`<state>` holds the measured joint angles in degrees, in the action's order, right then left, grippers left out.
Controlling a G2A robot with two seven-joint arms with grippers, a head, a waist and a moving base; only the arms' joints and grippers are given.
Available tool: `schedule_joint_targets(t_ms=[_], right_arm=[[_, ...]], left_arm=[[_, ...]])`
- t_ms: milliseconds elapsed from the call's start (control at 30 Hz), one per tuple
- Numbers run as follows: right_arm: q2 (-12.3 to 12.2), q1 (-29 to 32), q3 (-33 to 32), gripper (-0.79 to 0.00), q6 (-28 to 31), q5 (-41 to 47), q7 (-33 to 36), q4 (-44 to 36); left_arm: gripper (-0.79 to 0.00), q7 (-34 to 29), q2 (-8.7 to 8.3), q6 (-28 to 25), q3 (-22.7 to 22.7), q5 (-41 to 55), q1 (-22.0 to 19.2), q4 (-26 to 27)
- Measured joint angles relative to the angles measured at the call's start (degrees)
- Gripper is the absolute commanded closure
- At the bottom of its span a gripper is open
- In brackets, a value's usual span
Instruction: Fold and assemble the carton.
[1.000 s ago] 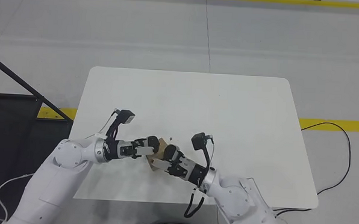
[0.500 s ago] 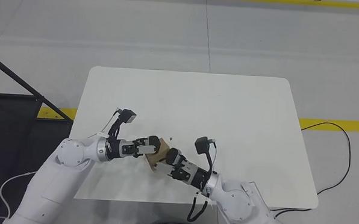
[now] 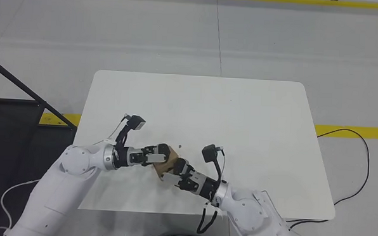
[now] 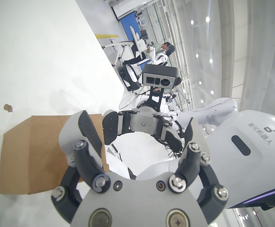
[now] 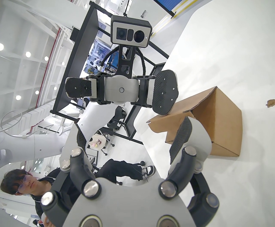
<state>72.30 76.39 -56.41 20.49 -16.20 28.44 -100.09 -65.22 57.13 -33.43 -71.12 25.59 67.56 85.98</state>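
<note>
Left gripper [image 4: 137, 120], jaws wide, beside the brown carton [image 4: 38, 154] on the white table [image 4: 43, 53].

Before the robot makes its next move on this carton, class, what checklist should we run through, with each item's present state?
1. Left gripper open: ok.
2. Right gripper open: ok.
3. Carton resting on the table, between both grippers: ok.
4. Carton fully assembled: not ok, a flap sticks out unclosed.
5. Any finger touching the carton: cannot tell.
6. Brown scrap lying apart from the carton: ok.
</note>
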Motion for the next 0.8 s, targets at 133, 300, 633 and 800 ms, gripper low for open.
schedule_joint_targets(t_ms=[133, 300, 633, 800], right_arm=[[0.02, -0.32, 0.16, -0.785, -0.03, 0.21, 0.02, 0.42], [-0.02, -0.49, 0.22, -0.785, -0.05, 0.36, 0.21, 0.75], [-0.05, -0.98, 0.54, -0.785, -0.07, 0.62, 0.6, 1.8], [-0.08, -1.08, 0.6, -0.785, -0.01, 0.83, 0.7, 2.32]], left_arm=[[-0.785, -0.07, 0.1, 0.26, 0.61, 0.03, -0.53, -0.67], [-0.785, -0.2, 0.18, 0.36, 1.14, -0.09, -0.97, -1.08], [-0.785, -0.18, 0.23, 0.5, 1.69, -0.36, -1.29, -1.54], [-0.785, -0.16, 0.31, 0.66, 2.18, -0.42, -1.6, -1.94]])
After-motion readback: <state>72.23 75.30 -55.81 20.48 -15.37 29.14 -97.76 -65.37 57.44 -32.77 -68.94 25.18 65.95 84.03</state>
